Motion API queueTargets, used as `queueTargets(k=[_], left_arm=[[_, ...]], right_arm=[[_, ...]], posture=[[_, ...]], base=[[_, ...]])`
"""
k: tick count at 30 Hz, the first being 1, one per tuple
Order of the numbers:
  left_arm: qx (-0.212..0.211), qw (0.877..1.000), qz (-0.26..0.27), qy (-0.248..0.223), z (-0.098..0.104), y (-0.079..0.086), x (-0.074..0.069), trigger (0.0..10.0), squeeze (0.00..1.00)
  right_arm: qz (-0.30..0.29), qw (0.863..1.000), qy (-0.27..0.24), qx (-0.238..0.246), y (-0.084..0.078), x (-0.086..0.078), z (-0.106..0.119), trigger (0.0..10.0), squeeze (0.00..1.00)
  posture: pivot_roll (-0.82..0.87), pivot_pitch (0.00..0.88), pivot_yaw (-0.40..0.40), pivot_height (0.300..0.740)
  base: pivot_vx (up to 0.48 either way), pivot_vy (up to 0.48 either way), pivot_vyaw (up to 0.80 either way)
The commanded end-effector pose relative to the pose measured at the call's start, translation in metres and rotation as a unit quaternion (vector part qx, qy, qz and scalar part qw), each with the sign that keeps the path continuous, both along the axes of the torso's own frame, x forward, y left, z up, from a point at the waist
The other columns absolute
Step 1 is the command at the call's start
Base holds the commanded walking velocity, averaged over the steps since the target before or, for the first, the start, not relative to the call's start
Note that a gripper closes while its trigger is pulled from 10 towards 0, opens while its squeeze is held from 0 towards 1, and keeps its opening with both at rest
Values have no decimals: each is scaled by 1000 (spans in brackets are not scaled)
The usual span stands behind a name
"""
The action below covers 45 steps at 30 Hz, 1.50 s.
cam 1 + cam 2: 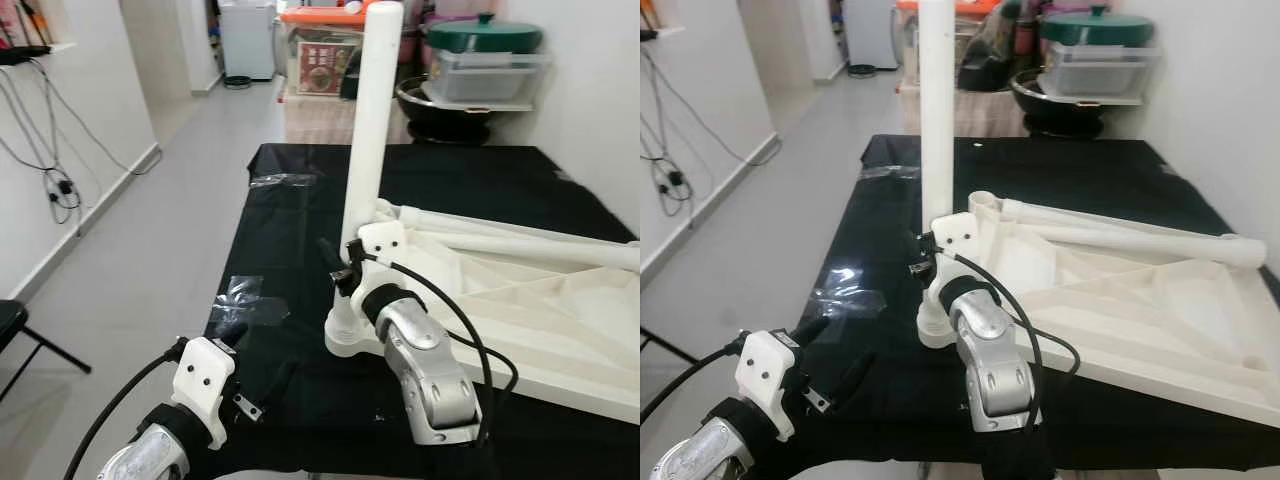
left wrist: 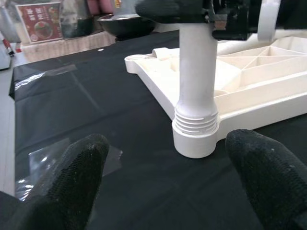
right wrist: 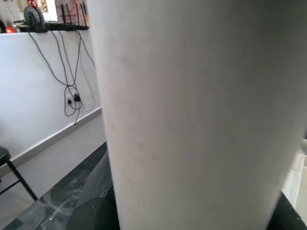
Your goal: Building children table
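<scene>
White table leg (image 1: 372,130) upright, clamped by right tool (image 1: 345,262); left tool (image 2: 163,177) spread, low.

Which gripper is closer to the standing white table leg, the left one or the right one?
The right. The right gripper is closed around the upright table leg just above the corner socket. The left gripper hangs open, apart from the leg, over the black cloth.
</scene>
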State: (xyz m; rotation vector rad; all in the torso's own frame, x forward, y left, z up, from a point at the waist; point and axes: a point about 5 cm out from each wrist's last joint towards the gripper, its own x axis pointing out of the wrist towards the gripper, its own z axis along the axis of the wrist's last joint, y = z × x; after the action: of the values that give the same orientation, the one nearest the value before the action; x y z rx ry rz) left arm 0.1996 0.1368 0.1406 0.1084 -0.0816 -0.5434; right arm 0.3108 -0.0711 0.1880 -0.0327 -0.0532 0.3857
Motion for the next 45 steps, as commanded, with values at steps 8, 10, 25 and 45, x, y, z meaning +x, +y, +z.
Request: queueTargets(k=[8, 10, 25, 45], left_arm=[[2, 1000, 14, -4, 0, -4, 6, 10000, 0], [1, 1000, 14, -3, 0, -4, 6, 10000, 0], [23, 999, 31, -7, 9, -13, -19, 10000, 0], [23, 1000, 18, 5, 13, -19, -33, 10000, 0]], right_arm=[[333, 943, -23, -6, 16, -1, 25, 10000, 1000], [351, 936, -27, -14, 14, 1, 26, 10000, 1000], [512, 857, 16, -45, 12, 28, 23, 10000, 0], [421, 905, -45, -43, 0, 27, 34, 0, 0]], posture=[[32, 62, -41, 740], [32, 62, -41, 740], [118, 198, -74, 740], [56, 238, -71, 740]], base=[[0, 0, 0], [0, 0, 0], [0, 0, 0], [0, 0, 0]])
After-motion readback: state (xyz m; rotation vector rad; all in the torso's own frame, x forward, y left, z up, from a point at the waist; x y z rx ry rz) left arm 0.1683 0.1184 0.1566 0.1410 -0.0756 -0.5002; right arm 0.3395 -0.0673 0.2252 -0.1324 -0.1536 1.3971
